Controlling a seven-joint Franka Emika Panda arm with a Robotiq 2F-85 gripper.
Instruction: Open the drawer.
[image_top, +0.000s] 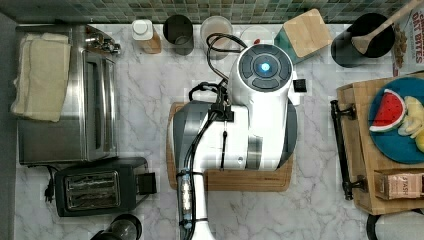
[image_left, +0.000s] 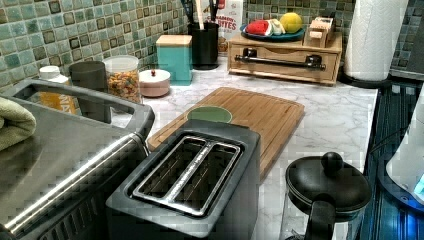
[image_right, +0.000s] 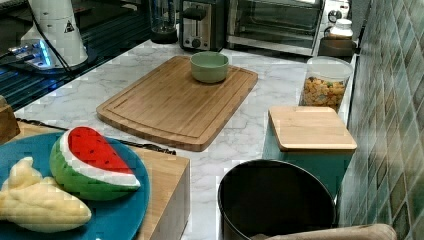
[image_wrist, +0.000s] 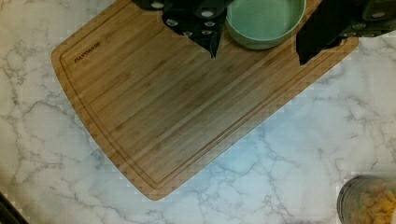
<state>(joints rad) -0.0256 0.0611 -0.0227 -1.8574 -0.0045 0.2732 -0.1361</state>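
Note:
The drawer sits shut in a light-wood box, under a blue plate of toy fruit. Its long black bar handle runs across the front, and the same handle lies at the top view's right, beside the marble. The white arm stands over the middle of the counter, well apart from the drawer. In the wrist view my gripper is open, its two black fingers spread wide with nothing between them. It hovers above the cutting board, close to the green bowl.
A toaster and a toaster oven fill the top view's left. Jars and canisters line the tiled back wall, with a teal box and a black utensil holder. A paper towel roll stands beside the drawer box.

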